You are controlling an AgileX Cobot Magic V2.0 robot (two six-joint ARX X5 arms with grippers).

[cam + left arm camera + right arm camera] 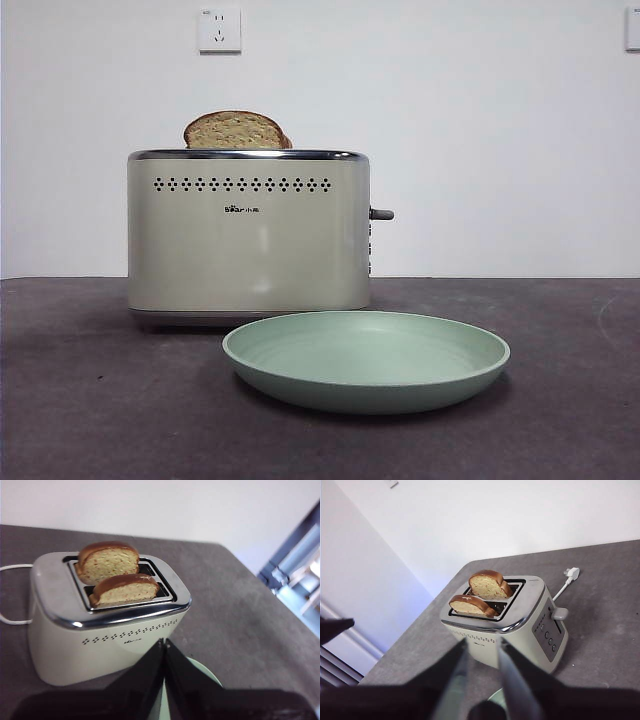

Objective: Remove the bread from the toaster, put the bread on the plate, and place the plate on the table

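The cream toaster point(248, 235) stands on the table point(90, 400) with two slices in its slots. The bread point(125, 589), the wider slice, sits in the slot nearer the diamond holes and also shows in the right wrist view point(470, 606). From the front the two slices overlap above the rim. The mint-green plate point(365, 360) lies flat on the table, just in front of the toaster. My left gripper point(164, 645) hangs shut and empty above the plate's side of the toaster. My right gripper point(481, 647) hovers open and empty, high and in front of the toaster. Neither arm shows in the front view.
The second, narrower slice point(107, 562) stands in the far slot. The grey lever point(381, 214) juts from the toaster's right end. A white cord and plug point(568, 575) lie on the table behind it. A table edge point(250, 575) runs close past the toaster.
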